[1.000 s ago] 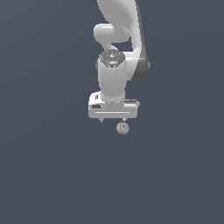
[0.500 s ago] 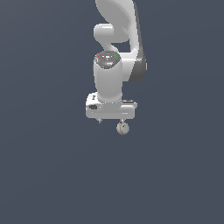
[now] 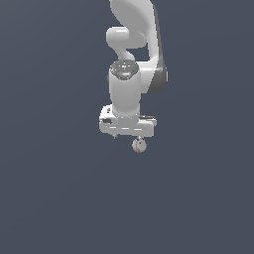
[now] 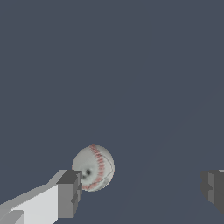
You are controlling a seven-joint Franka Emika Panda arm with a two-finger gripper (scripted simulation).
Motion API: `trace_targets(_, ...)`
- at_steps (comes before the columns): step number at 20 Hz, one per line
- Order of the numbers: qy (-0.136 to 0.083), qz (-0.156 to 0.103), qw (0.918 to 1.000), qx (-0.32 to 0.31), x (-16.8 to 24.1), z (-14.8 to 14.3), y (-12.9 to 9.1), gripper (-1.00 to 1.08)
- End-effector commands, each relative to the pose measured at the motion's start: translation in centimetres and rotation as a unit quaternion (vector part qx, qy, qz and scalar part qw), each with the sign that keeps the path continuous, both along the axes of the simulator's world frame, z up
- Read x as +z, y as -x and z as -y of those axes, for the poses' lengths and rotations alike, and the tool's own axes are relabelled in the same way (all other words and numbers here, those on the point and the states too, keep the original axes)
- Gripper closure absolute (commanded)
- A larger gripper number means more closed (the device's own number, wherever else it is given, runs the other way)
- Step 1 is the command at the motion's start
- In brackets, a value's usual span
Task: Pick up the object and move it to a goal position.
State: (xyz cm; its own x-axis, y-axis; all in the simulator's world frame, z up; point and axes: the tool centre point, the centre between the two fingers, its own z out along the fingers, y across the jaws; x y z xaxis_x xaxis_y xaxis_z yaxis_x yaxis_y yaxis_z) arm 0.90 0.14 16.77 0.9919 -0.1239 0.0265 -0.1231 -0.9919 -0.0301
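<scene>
Over plain grey ground [image 3: 59, 198], the wide-open gripper [image 4: 140, 192] is apparently approaching the ball [image 4: 93, 167], needing centring before closing.

Wrist cam: end effector [image 4: 142, 192] jaws spread wide, nothing between the pads. One finger [image 4: 69, 194] is white with a dark grey pad; the other pad sits at the frame edge, well apart from it. Ball [image 4: 93, 167], whitish-grey with red stitching, sits just beside the first pad's tip, outside the gap. Contact unclear. Surface under it is plain dark grey-blue.
</scene>
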Motion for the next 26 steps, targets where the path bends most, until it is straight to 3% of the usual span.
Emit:
trace_targets(1,-0.001,-0.001,0.9998,-0.019,-0.3,-0.2,0.1,-0.92)
trace_targets(7,-0.002,-0.005,0.9966,-0.082,-1.1,-1.0,0.5,-0.92)
trace_targets(13,-0.003,-0.009,0.9880,-0.154,-2.0,-1.9,0.9,-0.92)
trace_targets(19,-0.003,-0.013,0.9742,-0.226,-2.9,-2.7,1.3,-0.92)
trace_targets(26,-0.002,-0.016,0.9514,-0.308,-3.9,-3.6,1.9,-0.92)
